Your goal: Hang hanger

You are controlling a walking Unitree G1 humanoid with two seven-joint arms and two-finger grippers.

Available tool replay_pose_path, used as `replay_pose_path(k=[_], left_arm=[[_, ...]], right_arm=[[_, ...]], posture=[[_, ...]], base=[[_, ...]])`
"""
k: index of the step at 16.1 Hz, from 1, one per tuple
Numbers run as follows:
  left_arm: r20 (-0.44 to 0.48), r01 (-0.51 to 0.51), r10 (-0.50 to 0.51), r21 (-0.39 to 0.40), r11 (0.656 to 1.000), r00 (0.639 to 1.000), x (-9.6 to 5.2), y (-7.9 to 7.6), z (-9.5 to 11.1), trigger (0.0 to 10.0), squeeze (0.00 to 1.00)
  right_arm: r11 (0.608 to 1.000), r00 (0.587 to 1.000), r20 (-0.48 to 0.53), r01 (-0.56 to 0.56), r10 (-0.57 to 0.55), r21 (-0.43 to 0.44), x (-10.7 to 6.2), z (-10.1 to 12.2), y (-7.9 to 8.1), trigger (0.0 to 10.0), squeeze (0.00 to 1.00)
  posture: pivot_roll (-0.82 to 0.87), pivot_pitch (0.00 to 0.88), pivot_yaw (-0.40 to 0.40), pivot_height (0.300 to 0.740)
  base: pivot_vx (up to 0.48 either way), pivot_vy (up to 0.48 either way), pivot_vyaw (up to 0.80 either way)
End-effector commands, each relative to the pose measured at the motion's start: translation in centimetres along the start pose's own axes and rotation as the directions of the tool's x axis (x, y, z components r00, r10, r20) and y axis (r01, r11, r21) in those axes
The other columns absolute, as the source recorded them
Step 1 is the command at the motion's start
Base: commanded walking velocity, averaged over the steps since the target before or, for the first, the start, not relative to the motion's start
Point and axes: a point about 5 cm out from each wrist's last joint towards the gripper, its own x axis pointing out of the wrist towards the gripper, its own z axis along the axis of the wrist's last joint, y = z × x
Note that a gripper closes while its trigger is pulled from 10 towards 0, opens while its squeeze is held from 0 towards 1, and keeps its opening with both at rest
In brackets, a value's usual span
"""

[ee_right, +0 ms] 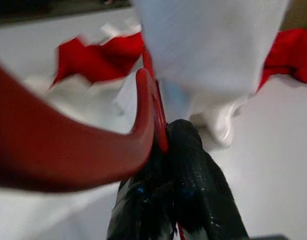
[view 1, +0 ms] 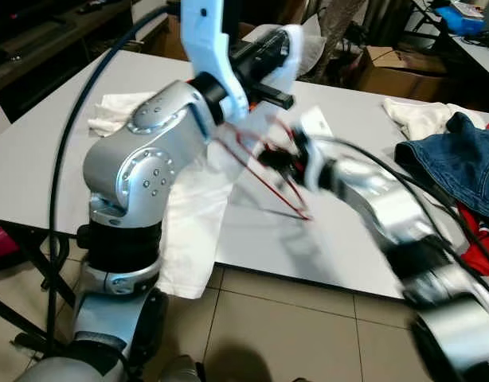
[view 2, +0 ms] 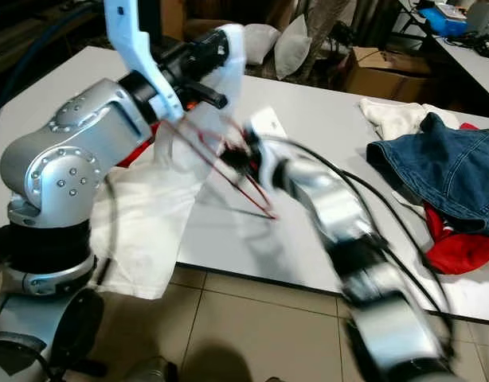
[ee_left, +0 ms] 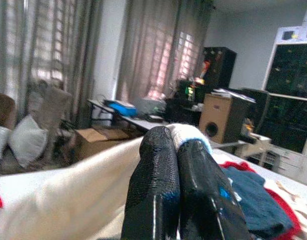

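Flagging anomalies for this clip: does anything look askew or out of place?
The white garment droops over the table edge toward the floor. The red hanger tilts mid-air in the right gripper, the left gripper pinching cloth.

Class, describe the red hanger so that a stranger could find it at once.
Start at the white table. Above its near edge, the right gripper holds the red hanger, beside a white garment in the left gripper. It is the only thin red wire frame there.

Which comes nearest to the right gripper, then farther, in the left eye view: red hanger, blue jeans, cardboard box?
1. Red hanger: held in the right gripper, over the table's middle.
2. Blue jeans: on the table, toward the robot's right.
3. Cardboard box: beyond the table's far edge.
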Motion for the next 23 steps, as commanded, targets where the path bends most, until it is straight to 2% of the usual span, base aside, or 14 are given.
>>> replay_pose_path(k=[1, 3, 5, 7, 8, 9, 10, 12, 14, 15, 18, 19, 21, 23], left_arm=[[0.032, 0.022, -0.022, 0.013, 1.0, 0.999, -0.3, -0.3, 1.3, 10.0, 0.0], [0.042, 0.017, -0.017, 0.01, 1.0, 0.999, -1.0, 0.2, 1.8, 10.0, 0.0], [0.086, -0.028, 0.024, 0.037, 0.999, 0.996, -1.6, 1.3, 2.9, 10.0, 0.0], [0.196, -0.122, 0.107, 0.063, 0.991, 0.975, -2.4, 3.1, 5.1, 10.0, 0.0], [0.293, -0.209, 0.184, 0.055, 0.976, 0.938, -3.2, 4.4, 6.7, 10.0, 0.0], [0.306, -0.229, 0.205, 0.045, 0.972, 0.93, -3.4, 4.7, 7.0, 10.0, 0.0], [0.307, -0.273, 0.246, 0.048, 0.961, 0.919, -3.9, 5.5, 7.2, 10.0, 0.0], [0.216, -0.359, 0.326, 0.14, 0.923, 0.921, -4.2, 6.7, 5.2, 10.0, 0.0], [0.122, -0.433, 0.416, 0.226, 0.873, 0.901, -4.0, 7.5, 2.2, 10.0, 0.0], [0.026, -0.45, 0.461, 0.276, 0.849, 0.887, -3.8, 8.0, -1.6, 10.0, 0.0], [-0.116, -0.487, 0.542, 0.315, 0.815, 0.832, -4.5, 9.1, -7.5, 10.0, 0.0], [-0.2, -0.532, 0.629, 0.38, 0.756, 0.751, -6.2, 10.4, -11.4, 10.0, 0.0], [-0.242, -0.586, 0.694, 0.391, 0.709, 0.678, -8.0, 11.9, -13.5, 10.0, 0.0], [-0.25, -0.617, 0.723, 0.39, 0.684, 0.644, -9.1, 13.1, -14.1, 10.0, 0.0]], right_arm=[[0.993, 0.993, -0.027, 0.117, -0.117, 0.011, -0.4, -0.5, -1.9, 10.0, 0.0], [0.967, 0.967, -0.064, 0.242, -0.247, -0.077, -0.9, -0.6, -4.3, 10.0, 0.0], [0.893, 0.915, -0.052, 0.376, -0.4, -0.249, -2.5, 1.4, -8.0, 10.0, 0.0], [0.751, 0.826, 0.141, 0.558, -0.547, -0.353, -5.1, 8.0, -12.0, 10.0, 0.0], [0.686, 0.767, 0.298, 0.641, -0.568, -0.344, -6.7, 12.6, -13.0, 10.0, 0.0], [0.684, 0.764, 0.325, 0.644, -0.557, -0.343, -6.9, 13.3, -13.0, 10.0, 0.0], [0.721, 0.796, 0.342, 0.601, -0.5, -0.344, -6.7, 14.1, -12.7, 10.0, 0.0], [0.82, 0.929, 0.222, 0.367, -0.297, -0.439, -4.5, 11.0, -10.7, 10.0, 0.0], [0.88, 0.985, 0.113, 0.169, -0.133, -0.443, -3.0, 6.2, -8.5, 10.0, 0.0], [0.92, 1.0, 0.025, 0.019, -0.01, -0.391, -2.3, 1.4, -6.2, 10.0, 0.0], [0.924, 0.985, -0.066, -0.171, 0.158, -0.343, -2.8, -3.9, -3.1, 10.0, 0.0], [0.913, 0.965, -0.092, -0.26, 0.244, -0.314, -4.2, -6.1, -1.8, 10.0, 0.0], [0.889, 0.945, -0.123, -0.327, 0.303, -0.321, -6.1, -6.8, -1.1, 10.0, 0.0], [0.862, 0.919, -0.15, -0.394, 0.364, -0.32, -7.9, -7.0, -0.2, 10.0, 0.0]], posture=[[0.13, 0.0, -0.083, 0.74], [0.13, 0.0, -0.088, 0.74], [0.13, 0.0, -0.092, 0.74], [0.13, 0.0, -0.106, 0.74], [0.13, 0.0, -0.111, 0.74], [0.13, 0.0, -0.113, 0.74], [0.13, 0.0, -0.115, 0.74], [0.13, 0.0, -0.115, 0.74], [0.13, 0.0, -0.112, 0.74], [0.12, 0.0, -0.099, 0.74], [0.11, 0.0, -0.078, 0.74], [0.1, 0.0, -0.058, 0.74], [0.08, 0.0, -0.045, 0.74], [0.08, 0.0, -0.042, 0.74]], base=[[0.0, 0.0, 0.0], [0.0, 0.0, 0.0], [0.0, 0.0, 0.0], [0.0, 0.0, 0.0], [0.0, 0.0, 0.0], [0.0, 0.0, 0.0], [0.0, 0.0, 0.0], [0.0, 0.0, 0.0], [0.0, 0.0, 0.0], [0.0, 0.0, 0.0], [0.0, 0.0, 0.0], [0.0, 0.0, 0.0], [0.0, 0.0, 0.0], [0.0, 0.0, 0.0]])
